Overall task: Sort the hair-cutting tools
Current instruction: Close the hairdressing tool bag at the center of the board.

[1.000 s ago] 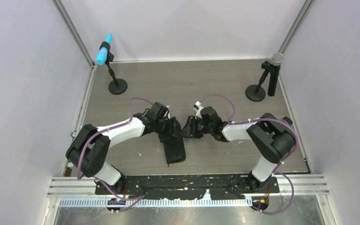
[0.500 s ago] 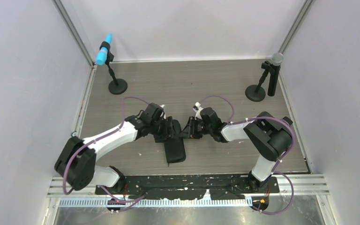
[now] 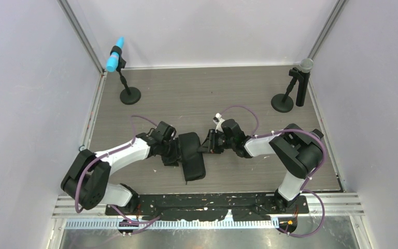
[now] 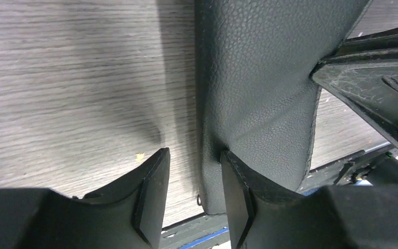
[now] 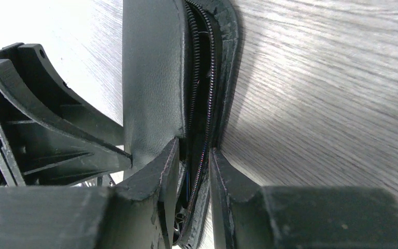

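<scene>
Progress, top view: no hair-cutting tools lie out on the table (image 3: pixel 212 98). No scissors, comb or clips can be seen, so sorting looks not yet begun and all of it is left.
Zip case, top view: the flat black zip case (image 3: pixel 192 158) sits near the table's middle, a little toward 6 o'clock, with its long side running 12 to 6.
Left gripper, top view: the left gripper (image 3: pixel 172 155) is at the case's 9 o'clock edge.
Right gripper, top view: the right gripper (image 3: pixel 208 145) is at the case's 2 o'clock corner.
Microphones, top view: the microphones (image 3: pixel 116 61) stand well apart from the case, at the table's 11 and 1 o'clock corners.
Fingers, left wrist view: the jaws stand apart and straddle the case's edge. One finger touches the leather, and bare wood shows between the other and the case, so nothing is clamped.
Fingers, right wrist view: the jaws are drawn close together with the case's zippered rim pinched between them.
Zipper, right wrist view: the zipper (image 5: pixel 208 78) gapes, its two rows of teeth parted and the top flap lifted toward 9 o'clock.
Contents, right wrist view: the opening is dark and narrow, so what lies inside cannot be told. The tools are probably in there.
Left to do: open the case fully, take the tools out and group them.
</scene>
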### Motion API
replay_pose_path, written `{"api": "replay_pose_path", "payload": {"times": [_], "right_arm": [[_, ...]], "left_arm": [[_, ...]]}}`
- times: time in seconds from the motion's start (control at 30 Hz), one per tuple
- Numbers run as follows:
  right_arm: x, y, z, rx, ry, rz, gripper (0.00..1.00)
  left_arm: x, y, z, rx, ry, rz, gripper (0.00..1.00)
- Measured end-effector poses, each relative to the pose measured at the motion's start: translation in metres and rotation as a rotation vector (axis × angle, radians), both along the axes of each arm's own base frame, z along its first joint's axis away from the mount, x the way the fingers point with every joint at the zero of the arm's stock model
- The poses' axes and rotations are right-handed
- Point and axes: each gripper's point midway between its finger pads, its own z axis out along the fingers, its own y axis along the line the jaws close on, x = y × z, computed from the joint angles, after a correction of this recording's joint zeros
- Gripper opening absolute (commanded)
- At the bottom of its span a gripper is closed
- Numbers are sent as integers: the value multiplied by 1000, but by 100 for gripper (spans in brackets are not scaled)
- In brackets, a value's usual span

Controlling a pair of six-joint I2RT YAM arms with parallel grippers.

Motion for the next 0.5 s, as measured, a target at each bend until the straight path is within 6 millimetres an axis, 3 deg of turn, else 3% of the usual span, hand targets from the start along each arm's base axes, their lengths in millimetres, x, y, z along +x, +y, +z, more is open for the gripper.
{"api": "replay_pose_path", "payload": {"times": [0.23,0.5], "right_arm": [[4,-1,0,-7,-25,-6,29],[9,0,1,-18,-61,-22,31]], "left_arm": [[-2,-20,-4,-43,36,-18,41],[-2,-38,-3,-69,79,-12,22]]}}
